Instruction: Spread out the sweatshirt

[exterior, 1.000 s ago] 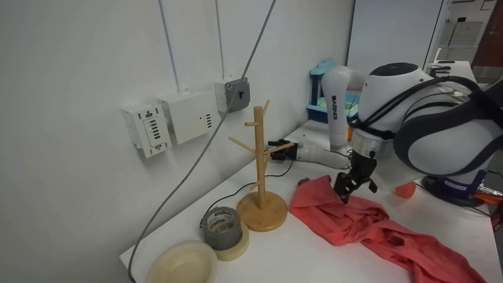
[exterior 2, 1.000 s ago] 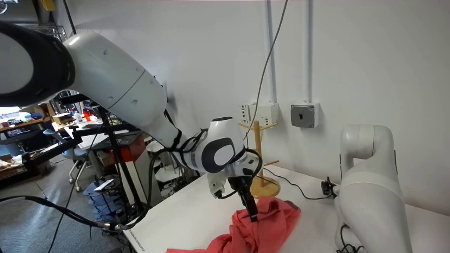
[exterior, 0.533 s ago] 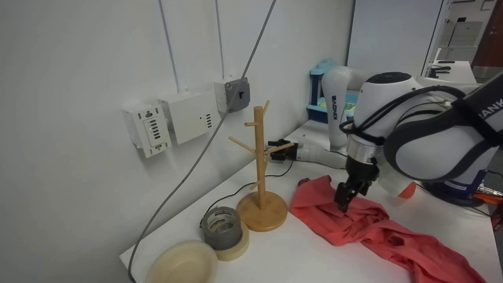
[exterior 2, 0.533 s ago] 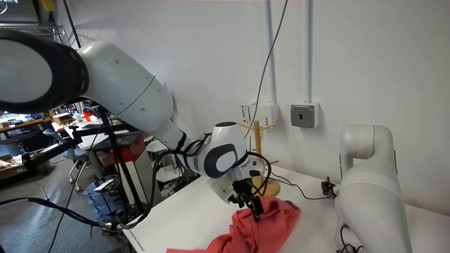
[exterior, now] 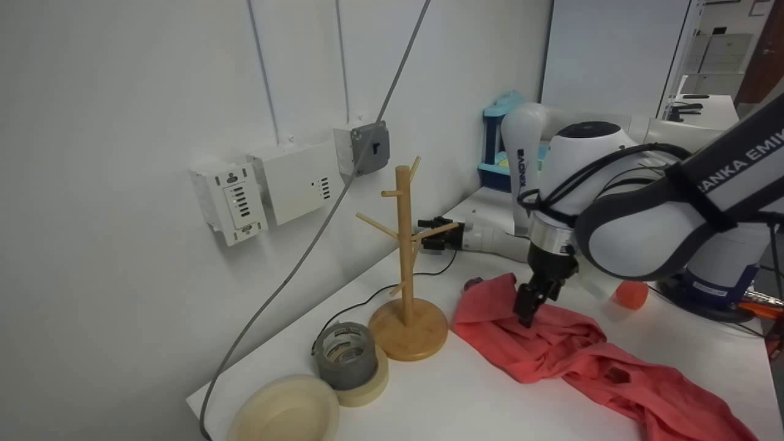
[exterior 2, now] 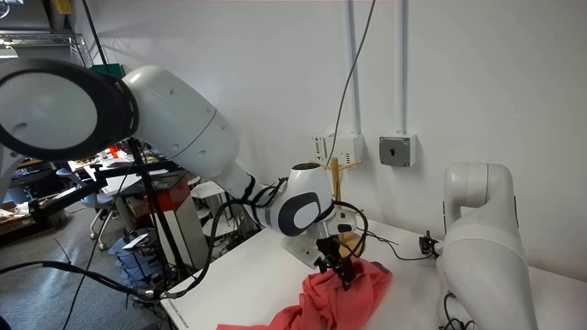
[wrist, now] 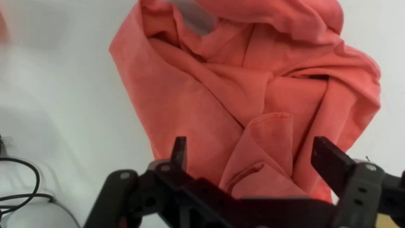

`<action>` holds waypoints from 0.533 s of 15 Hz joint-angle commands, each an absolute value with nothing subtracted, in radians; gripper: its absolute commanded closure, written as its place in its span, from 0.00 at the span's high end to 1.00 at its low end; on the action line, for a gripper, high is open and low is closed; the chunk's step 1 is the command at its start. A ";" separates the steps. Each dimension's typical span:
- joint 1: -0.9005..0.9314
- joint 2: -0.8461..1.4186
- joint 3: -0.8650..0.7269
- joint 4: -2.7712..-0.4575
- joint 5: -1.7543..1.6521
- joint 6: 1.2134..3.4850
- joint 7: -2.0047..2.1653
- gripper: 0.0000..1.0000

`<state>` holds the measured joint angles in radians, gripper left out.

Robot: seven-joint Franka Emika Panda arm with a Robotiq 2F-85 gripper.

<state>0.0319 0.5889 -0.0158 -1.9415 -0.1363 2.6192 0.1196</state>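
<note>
The coral-red sweatshirt (exterior: 582,355) lies bunched and wrinkled in a long strip on the white table. It also shows in an exterior view (exterior 2: 321,300) and fills the middle of the wrist view (wrist: 196,104). My gripper (exterior: 525,313) points down over its upper end, near the mug tree; it also shows in an exterior view (exterior 2: 345,280). In the wrist view the gripper (wrist: 250,141) has its fingers wide apart, with a folded flap of fabric showing between them. Nothing is held. Whether the fingertips touch the cloth I cannot tell.
A wooden mug tree (exterior: 407,334) stands beside the sweatshirt. Tape rolls (exterior: 346,361) and a beige bowl (exterior: 285,410) are near the table's end. A second white arm (exterior 2: 486,256) stands by the wall. An orange-red object (exterior: 631,295) lies near my base.
My gripper has turned and shifted over the sweatshirt, a little toward the mug tree, coming lower than a second ago. The sweatshirt has not visibly moved.
</note>
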 commanded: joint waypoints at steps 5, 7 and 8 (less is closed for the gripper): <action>0.011 0.650 -0.002 -1.884 -0.103 2.575 0.017 0.93; 0.008 0.658 0.000 -1.879 -0.102 2.572 0.007 0.68; 0.011 0.662 -0.003 -1.877 -0.106 2.573 0.006 0.61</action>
